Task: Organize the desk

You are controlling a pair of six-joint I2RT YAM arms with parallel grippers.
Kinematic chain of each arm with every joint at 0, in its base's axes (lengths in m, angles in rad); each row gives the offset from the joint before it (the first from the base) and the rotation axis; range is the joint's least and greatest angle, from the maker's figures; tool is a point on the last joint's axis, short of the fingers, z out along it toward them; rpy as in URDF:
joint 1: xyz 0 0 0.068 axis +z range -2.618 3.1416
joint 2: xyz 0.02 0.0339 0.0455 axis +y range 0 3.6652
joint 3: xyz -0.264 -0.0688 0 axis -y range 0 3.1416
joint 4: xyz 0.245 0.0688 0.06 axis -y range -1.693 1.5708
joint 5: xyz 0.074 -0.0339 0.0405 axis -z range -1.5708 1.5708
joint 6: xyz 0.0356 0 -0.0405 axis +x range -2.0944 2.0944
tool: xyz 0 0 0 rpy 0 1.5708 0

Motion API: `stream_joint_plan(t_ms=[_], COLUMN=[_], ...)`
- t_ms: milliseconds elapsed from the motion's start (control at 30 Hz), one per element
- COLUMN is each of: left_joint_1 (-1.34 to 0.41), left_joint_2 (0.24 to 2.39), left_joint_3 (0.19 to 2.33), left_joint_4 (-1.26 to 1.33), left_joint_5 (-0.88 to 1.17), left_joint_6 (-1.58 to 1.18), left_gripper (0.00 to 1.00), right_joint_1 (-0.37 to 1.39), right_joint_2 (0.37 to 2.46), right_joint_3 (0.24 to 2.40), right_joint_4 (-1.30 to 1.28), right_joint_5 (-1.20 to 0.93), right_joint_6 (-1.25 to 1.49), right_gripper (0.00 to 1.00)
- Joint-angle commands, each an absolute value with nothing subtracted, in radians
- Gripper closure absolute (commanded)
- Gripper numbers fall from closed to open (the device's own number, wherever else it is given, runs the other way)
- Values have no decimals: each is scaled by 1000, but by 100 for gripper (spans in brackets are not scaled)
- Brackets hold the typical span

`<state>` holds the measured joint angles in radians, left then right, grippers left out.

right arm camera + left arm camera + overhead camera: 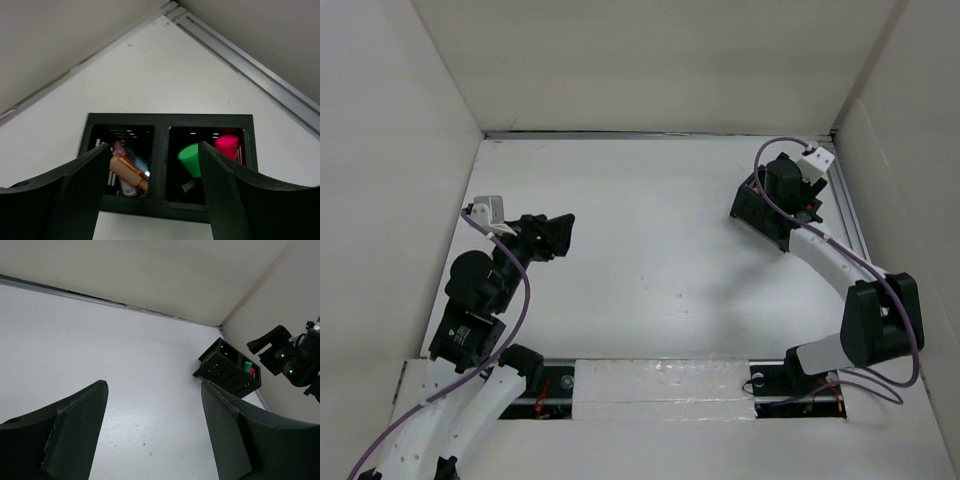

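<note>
Overhead view: the desk (660,260) fills the floor of the white-walled enclosure and runs under both arms, with a thin metal rail along its far and right edges. Its surface is flat, matte white and unmarked. A small black box (745,212) stands on it at the far right, near the corner. The right gripper (767,200) hangs directly over that box. The left gripper (560,235) is well apart, on the left side and pointing across the desk. The right arm is plainly the nearer to the box.

Left wrist view: the left gripper (155,440) has its jaws spread wide with nothing between them. Bare desk (100,350) lies below and ahead. The box (227,371) sits far ahead and to the right, with the right gripper (287,357) just above it.

Right wrist view: the right gripper (154,165) has its jaws spread and holds nothing. The box (162,122) lies straight ahead of them and its long axis runs across, in line with the gap. Its left compartment holds an orange item (127,172). Its right compartment holds a green piece (190,159) and a pink piece (227,145). White desk (150,75) narrows into the corner behind.

Judgement: with only the box seen on the desk, the tidying appears close to complete.
</note>
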<state>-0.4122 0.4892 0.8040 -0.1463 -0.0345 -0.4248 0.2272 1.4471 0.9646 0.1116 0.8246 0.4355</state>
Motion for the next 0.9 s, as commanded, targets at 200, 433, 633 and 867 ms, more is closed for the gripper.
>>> stream_joint_plan(t_ms=[200,433,633,867], left_joint_1=[-408,-408,-408,-408], left_joint_2=[540,568,569,604], left_joint_3=[796,752,654,620], left_joint_4=[-64,21,126,212], left_joint_5=[61,106,115,130], left_joint_6=[-454,-531,-586,-629], left_gripper=[1,1,1,1], right_joint_1=[489,777,833,842], right_joint_2=[1152,1103,987,1003], right_joint_3=[838,795,661,604], right_joint_4=[287,241,178,164], right_joint_5=[329,78,41,41], right_joint_6=[443,368,344,359], right_gripper=[100,83,61,56])
